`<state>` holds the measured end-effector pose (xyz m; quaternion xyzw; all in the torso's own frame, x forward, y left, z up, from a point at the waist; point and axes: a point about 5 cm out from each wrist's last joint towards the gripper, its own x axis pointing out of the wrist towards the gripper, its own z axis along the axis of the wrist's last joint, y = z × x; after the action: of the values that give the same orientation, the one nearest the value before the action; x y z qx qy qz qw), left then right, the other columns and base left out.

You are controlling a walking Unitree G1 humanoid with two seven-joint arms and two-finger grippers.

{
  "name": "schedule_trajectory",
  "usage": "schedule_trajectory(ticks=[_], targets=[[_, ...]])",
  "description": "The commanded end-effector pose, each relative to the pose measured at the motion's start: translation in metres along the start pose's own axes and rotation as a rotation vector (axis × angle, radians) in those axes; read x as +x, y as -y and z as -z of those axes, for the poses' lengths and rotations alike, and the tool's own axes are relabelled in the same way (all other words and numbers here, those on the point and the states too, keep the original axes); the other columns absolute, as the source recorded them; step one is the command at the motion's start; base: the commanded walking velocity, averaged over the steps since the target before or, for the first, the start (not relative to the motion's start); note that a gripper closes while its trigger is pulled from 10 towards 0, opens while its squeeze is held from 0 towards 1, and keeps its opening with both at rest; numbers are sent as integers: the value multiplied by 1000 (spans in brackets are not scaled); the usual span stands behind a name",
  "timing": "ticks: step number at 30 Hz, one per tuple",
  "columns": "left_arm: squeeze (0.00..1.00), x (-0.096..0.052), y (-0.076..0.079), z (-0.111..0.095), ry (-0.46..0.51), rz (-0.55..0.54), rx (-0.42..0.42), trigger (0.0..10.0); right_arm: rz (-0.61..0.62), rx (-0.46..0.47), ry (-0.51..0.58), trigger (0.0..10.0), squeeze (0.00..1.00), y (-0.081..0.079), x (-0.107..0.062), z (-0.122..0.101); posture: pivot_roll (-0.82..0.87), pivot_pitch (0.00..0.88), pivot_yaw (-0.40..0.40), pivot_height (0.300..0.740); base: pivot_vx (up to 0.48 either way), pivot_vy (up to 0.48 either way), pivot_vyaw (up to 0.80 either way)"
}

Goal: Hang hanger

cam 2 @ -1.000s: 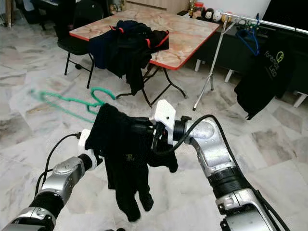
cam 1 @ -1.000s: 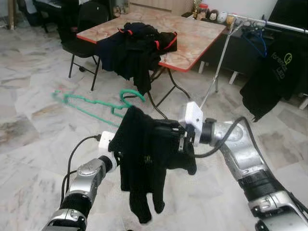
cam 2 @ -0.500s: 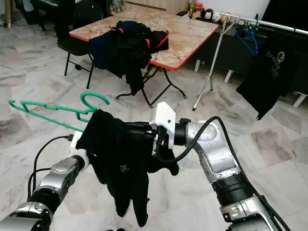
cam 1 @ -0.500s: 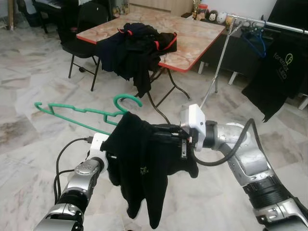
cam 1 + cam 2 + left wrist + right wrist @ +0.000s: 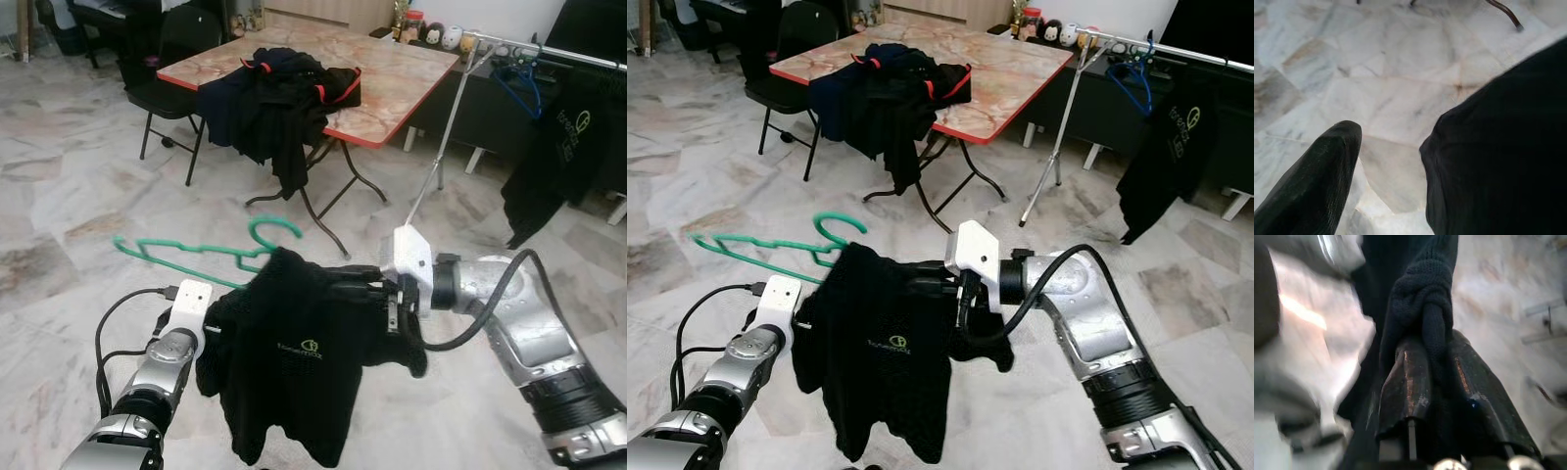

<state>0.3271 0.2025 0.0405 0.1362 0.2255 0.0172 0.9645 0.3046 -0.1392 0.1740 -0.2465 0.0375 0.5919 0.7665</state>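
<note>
- My right gripper (image 5: 1425,352) was pinched on a bunched fold of the black shirt (image 5: 299,362), holding it up in front of me.
- My left gripper (image 5: 217,328) was at the shirt's other edge; one finger (image 5: 1312,181) showed apart from the cloth, and I could not tell how that gripper stood.
- The shirt hung between both arms, over the marble floor (image 5: 69,245).
- The green hanger (image 5: 211,257) stuck out from behind the shirt's top, to my left, its hook up.
- Beyond stood a table (image 5: 392,73) heaped with dark clothes (image 5: 274,93).
- A rack (image 5: 549,49) at far right carried a blue hanger (image 5: 524,83) and a black garment (image 5: 554,147).
</note>
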Motion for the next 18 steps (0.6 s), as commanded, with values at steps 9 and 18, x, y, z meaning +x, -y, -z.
schedule_trajectory(ticks=[9, 18], targets=[[0, 0, -9, -2, 13, -41, 13, 10000, 63, -60, -213, 10000, 0, 6, -26, 24, -151, 0, -2, 740, 0, 0, 0], [0, 0, -9, -1, 11, -45, 21, 10000, 50, -68, -202, 10000, 0, 6, -42, 24, -148, 0, 0, 740, 0, 0, 0]])
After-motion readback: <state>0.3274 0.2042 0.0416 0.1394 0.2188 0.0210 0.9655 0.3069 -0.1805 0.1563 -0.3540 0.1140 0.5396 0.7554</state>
